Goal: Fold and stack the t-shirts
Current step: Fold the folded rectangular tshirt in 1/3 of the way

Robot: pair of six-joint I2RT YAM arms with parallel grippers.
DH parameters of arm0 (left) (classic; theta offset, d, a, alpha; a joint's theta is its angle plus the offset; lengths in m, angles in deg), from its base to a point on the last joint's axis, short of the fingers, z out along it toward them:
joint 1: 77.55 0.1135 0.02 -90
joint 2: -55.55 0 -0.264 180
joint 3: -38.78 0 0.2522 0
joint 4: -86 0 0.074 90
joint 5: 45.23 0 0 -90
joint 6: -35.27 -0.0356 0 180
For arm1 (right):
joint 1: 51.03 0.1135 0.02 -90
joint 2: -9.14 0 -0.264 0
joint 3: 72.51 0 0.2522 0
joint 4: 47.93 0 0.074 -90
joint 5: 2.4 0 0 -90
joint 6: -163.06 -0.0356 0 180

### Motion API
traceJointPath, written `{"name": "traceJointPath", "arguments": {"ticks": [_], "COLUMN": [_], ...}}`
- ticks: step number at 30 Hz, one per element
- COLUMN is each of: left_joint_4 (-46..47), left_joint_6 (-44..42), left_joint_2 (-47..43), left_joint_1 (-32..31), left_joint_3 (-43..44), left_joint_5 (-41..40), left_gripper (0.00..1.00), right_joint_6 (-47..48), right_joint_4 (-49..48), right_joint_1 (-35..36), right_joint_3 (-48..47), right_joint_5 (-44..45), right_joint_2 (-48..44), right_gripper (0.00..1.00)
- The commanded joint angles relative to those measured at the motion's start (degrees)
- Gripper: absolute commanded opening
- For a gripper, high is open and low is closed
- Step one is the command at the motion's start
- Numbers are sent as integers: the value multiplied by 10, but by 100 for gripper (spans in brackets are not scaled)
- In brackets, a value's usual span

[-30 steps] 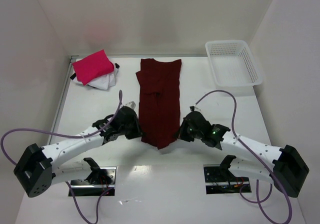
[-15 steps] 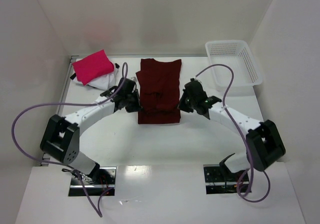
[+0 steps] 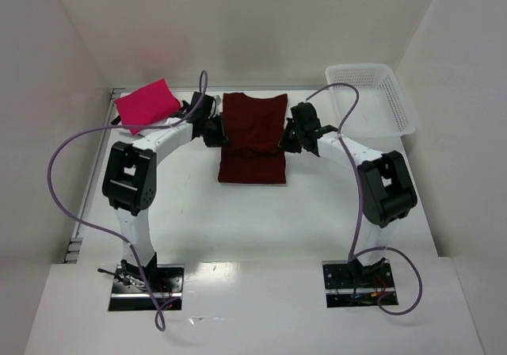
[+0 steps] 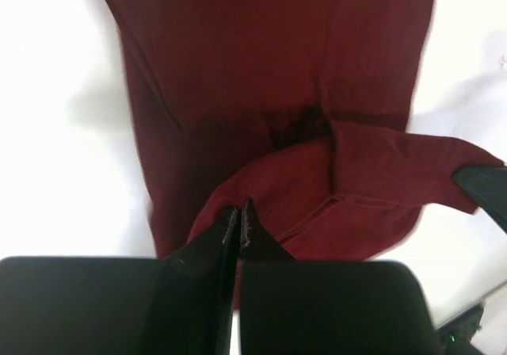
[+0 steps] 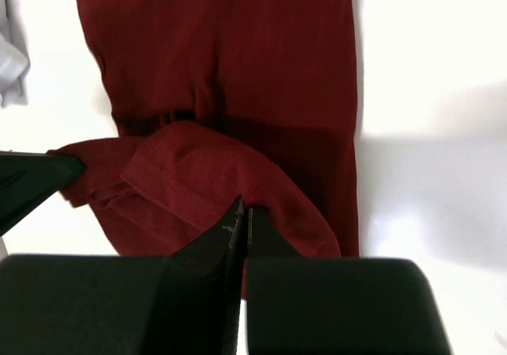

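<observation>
My left tool [image 4: 239, 212] is pinched tight on a fold of the large dark maroon cloth t-shirt [image 3: 252, 116]. Its two black fingers are pressed together with the cloth's edge caught between the tips. My right tool [image 5: 242, 211] is closed the same way on the opposite side of that fold, jaws narrow, with maroon cloth bunched against the tips. From above, both my arms reach far out across the white worktop [image 3: 253, 228]. The left tool is at the shirt's left edge and the right tool at its right edge, about halfway along the garment. The t-shirt lies at the far middle of the worktop. Its near part is doubled back over itself, so a thicker band of cloth runs across the body between my two tools, and the near edge lies straight and flat. In each wrist view the other tool's black fingertip shows at the far side of the raised fold. To the far left, just beside my left arm, lies the bright pink-red cloth t-shirt [image 3: 146, 105], folded to a small rectangle. A scrap of pale cloth [image 5: 9, 62] at the left edge of my right wrist view may be a white t-shirt, though too little shows to be sure. The white plastic mesh basket [image 3: 402, 105] stands at the far right corner, apart from the shirts.
</observation>
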Motion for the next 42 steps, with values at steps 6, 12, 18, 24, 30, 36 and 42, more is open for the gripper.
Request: {"name": "traceJointPath", "arguments": {"ticks": [6,12,18,24,30,36,42], "left_joint_4": [-1,12,31,30,27,57,90], "left_joint_6": [-29,-47,-52,-74,-82,-59,-39], "left_joint_2": [86,107,95,6,-101,-169,-184], "left_joint_1": [37,56,78,78,52,21,15], "left_joint_3": [60,96,115,66,-40,-198,-278], "left_joint_5": [45,77,101,93,100,88,67], "left_gripper": [0,69,97,99,99,98,94], "right_joint_6": [30,43,43,57,57,57,57], "right_joint_4": [-28,-28,-68,-50,-47,-53,-72], "right_joint_1": [-29,-34,-34,-40,-40,-27,-11], "right_joint_3": [-89,-137,-150,-144,-24,134,213], "right_joint_5": [-38,-44,-26,1,-19,-28,-11], "right_joint_2": [92,134,115,40,-38,-121,-154], "right_gripper": [1,44,63,72,78,78,77]}}
